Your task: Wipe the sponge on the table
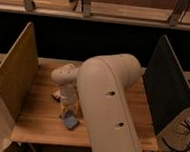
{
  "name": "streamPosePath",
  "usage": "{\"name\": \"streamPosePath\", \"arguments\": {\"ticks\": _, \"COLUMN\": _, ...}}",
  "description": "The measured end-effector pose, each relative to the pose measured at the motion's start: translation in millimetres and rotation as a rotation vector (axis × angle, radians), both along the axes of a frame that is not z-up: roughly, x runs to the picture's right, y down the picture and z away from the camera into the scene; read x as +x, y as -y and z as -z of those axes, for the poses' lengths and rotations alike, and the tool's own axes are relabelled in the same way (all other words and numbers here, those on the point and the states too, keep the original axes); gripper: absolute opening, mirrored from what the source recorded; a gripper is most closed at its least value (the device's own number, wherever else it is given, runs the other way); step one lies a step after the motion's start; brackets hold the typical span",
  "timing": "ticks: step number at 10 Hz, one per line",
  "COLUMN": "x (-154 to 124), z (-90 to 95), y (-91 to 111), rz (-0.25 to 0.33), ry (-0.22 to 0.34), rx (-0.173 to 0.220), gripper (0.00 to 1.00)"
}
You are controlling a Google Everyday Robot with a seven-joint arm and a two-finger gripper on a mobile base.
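**Gripper down on the sponge, near the table's front edge**

The sponge (71,122) lies flat on the table (36,123), left of centre and close to the front edge. The gripper (68,112) comes down at a tilt onto it from above, and a blue-grey corner pokes out beneath. To my eye this looks like a wiping stroke in hand, with the pad pressed to the planks. The wood shows no mark, so I cannot judge how much has been wiped or how much is left. The bulky arm (108,107) hides the middle of the table. Whether the gripper is clamped on the sponge or only resting on it, I cannot tell.
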State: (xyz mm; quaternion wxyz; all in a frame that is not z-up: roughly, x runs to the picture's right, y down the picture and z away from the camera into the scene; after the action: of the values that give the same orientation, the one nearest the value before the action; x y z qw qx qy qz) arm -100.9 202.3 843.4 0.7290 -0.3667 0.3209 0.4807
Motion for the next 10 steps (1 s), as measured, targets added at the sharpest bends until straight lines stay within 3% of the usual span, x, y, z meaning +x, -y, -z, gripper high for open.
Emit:
{"name": "streamPosePath", "arguments": {"ticks": 4, "x": 15, "z": -13.4, "y": 39, "rz": -0.035, "ry": -0.031, "rx": 0.056, "gripper": 0.0}}
{"name": "streamPosePath", "arguments": {"ticks": 7, "x": 1, "z": -25.2, "y": 52, "rz": -0.042, "ry": 0.012, "rx": 0.071, "gripper": 0.0}}
{"name": "streamPosePath", "arguments": {"ticks": 10, "x": -24, "z": -40.0, "y": 50, "rz": -0.032, "ry": 0.077, "rx": 0.054, "gripper": 0.0}}
